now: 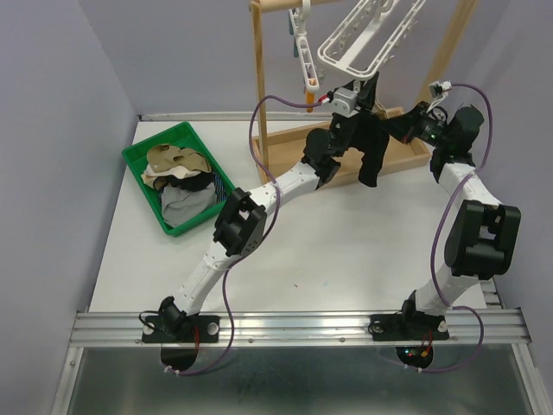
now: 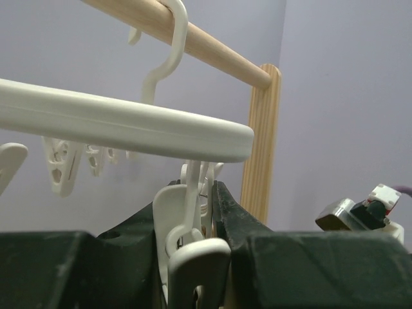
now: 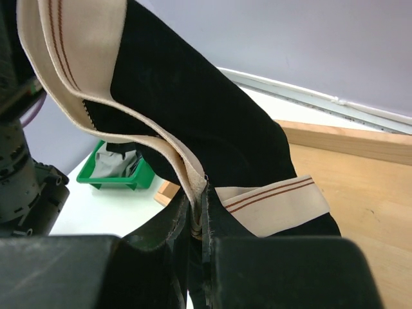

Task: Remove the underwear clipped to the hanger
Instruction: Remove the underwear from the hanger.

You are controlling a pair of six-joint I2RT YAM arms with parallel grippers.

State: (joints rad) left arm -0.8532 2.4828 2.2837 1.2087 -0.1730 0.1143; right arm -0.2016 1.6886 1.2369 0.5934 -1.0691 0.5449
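Nearest the lens, the left gripper [image 2: 191, 201] was found closed on a white moulded-plastic clip [image 2: 196, 264] beneath the smooth hanger frame [image 2: 129, 125], judged to be squeezing it open. Black underwear [image 3: 193, 109], soft cloth with a cream, red-striped waistband [image 3: 270, 196], was hung under the hanger. The right gripper [image 3: 195, 215] was clamped on that waistband, presumably for drawing it free.

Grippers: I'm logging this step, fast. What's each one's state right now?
Left gripper: closed on a white plastic hanger clip.
Right gripper: closed on the beige striped waistband of the black cloth underwear.
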